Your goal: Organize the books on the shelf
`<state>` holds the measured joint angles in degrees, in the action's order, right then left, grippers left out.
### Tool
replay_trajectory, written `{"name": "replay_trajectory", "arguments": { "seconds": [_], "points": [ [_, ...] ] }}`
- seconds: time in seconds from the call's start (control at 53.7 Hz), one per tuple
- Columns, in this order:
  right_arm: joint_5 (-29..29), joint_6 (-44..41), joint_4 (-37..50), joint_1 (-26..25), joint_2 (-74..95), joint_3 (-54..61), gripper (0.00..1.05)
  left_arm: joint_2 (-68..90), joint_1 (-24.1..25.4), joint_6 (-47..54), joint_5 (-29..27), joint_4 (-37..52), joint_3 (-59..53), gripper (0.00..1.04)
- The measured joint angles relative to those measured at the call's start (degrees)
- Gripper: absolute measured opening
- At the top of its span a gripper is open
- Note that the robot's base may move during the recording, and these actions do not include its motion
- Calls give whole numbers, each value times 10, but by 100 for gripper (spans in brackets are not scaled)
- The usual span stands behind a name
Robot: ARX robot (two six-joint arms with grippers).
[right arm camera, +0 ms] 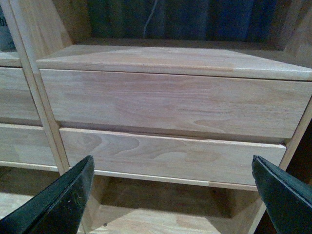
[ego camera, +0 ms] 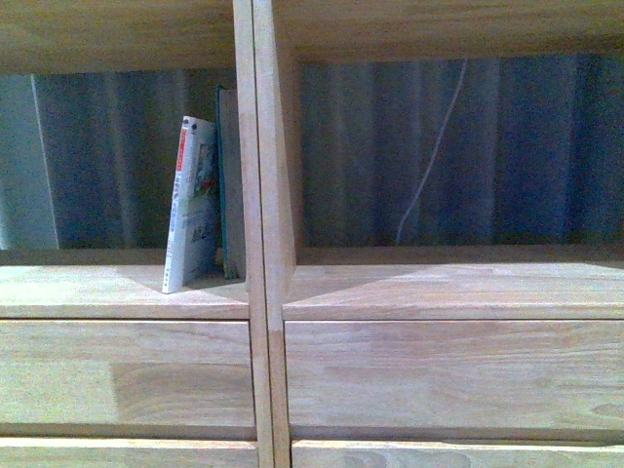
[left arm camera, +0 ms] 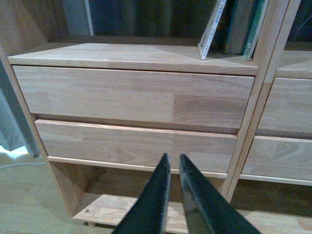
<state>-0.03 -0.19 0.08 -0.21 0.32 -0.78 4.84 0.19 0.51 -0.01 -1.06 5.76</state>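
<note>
The light wood shelf (ego camera: pixel 258 195) fills the front view, its centre divider splitting two open compartments above drawer fronts. In the left compartment a thin white paperback (ego camera: pixel 193 205) with a red-topped spine leans against a dark-teal book (ego camera: pixel 229 185) that stands by the divider. Both books also show in the left wrist view, the white one (left arm camera: pixel 212 29) tilted beside the teal one (left arm camera: pixel 256 27). My left gripper (left arm camera: pixel 174 163) is shut and empty, held low before the left drawers. My right gripper (right arm camera: pixel 170 168) is open and empty before the right drawers (right arm camera: pixel 170 102). Neither arm shows in the front view.
The right compartment (ego camera: pixel 448 263) holds nothing; a white cable (ego camera: pixel 429 166) hangs behind it against dark blue curtains. Below the drawers lies a bottom board (left arm camera: pixel 122 207) on short legs. A pale wood floor (left arm camera: pixel 24 195) lies at the left.
</note>
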Motion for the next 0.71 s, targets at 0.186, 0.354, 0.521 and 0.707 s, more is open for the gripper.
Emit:
{"name": "replay_trajectory", "arguments": {
  "seconds": [0.186, 0.354, 0.521, 0.707],
  "points": [
    [0, 0, 0, 0, 0, 0, 98, -12, 0, -2, 0, 3, -17, 3],
    [0, 0, 0, 0, 0, 0, 98, -19, 0, -2, 0, 4, -24, 3],
    [0, 0, 0, 0, 0, 0, 98, -42, 0, -2, 0, 8, -50, 3],
    [0, 0, 0, 0, 0, 0, 98, -45, 0, -4, 0, 8, -50, 10]
  ]
}}
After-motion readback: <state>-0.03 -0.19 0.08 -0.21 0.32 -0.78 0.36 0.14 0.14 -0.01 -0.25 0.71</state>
